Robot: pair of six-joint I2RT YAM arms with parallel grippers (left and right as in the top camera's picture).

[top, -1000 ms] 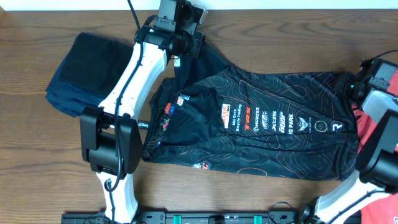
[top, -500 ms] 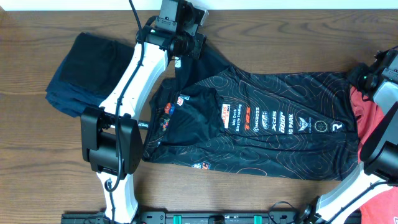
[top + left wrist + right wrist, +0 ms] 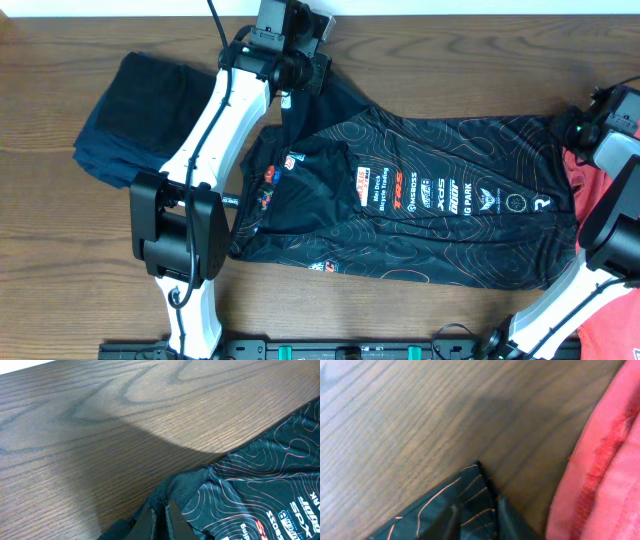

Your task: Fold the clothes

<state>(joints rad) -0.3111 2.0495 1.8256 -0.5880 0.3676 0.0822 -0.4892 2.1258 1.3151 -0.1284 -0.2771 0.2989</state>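
The black jersey (image 3: 430,190) with thin orange lines and white logos lies spread across the table's middle. Over its far left part, my left gripper (image 3: 288,97) is shut on a dark fold of it. The left wrist view shows that gripper (image 3: 161,517) with its fingers pressed together on the jersey (image 3: 260,485). My right gripper (image 3: 572,133) is at the jersey's far right corner. In the right wrist view this gripper (image 3: 482,520) stands narrowly open astride the corner of the jersey (image 3: 445,505). The coral-red T-shirt (image 3: 578,185) lies just right of that corner, and the T-shirt (image 3: 610,460) is apart from the fingers.
A folded dark navy cloth (image 3: 130,115) lies at the far left, beside the left arm (image 3: 215,130). The right arm (image 3: 610,230) stands over the red cloth at the right edge. Bare wooden table (image 3: 450,60) shows behind the jersey.
The right gripper swung out to the right, then came back onto the jersey's far right corner, and its jaws narrowed. The left arm and jersey have not moved.
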